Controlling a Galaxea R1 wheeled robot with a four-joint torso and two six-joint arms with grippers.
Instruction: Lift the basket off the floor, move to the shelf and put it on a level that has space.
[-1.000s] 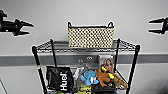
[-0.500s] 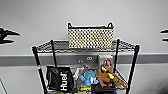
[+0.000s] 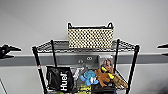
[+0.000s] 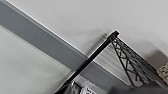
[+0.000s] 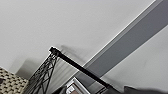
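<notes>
The cream woven basket [image 3: 90,38] with a dark rim and two loop handles stands upright on the level [image 3: 60,46], the top wire tier of the black shelf [image 3: 135,57]. It sits right of the tier's middle. My left gripper [image 3: 7,51] hangs open at the far left, well clear of the rack. At the far right, my right gripper [image 3: 163,49] is open too, with nothing in it. In the left wrist view a shelf post [image 4: 113,35] and a corner of the basket [image 4: 163,71] show. The right wrist view has another shelf post [image 5: 53,50] and the basket's weave [image 5: 10,83].
The tier below holds a black bag marked Huel [image 3: 60,80], a blue plush toy [image 3: 88,77], a brown plush toy [image 3: 103,76] and a box [image 3: 106,62]. Behind the rack is a white wall with a grey band [image 3: 22,60].
Both grippers have dropped lower at the sides, from above the top tier to about its height. The basket has stayed on the top tier.
</notes>
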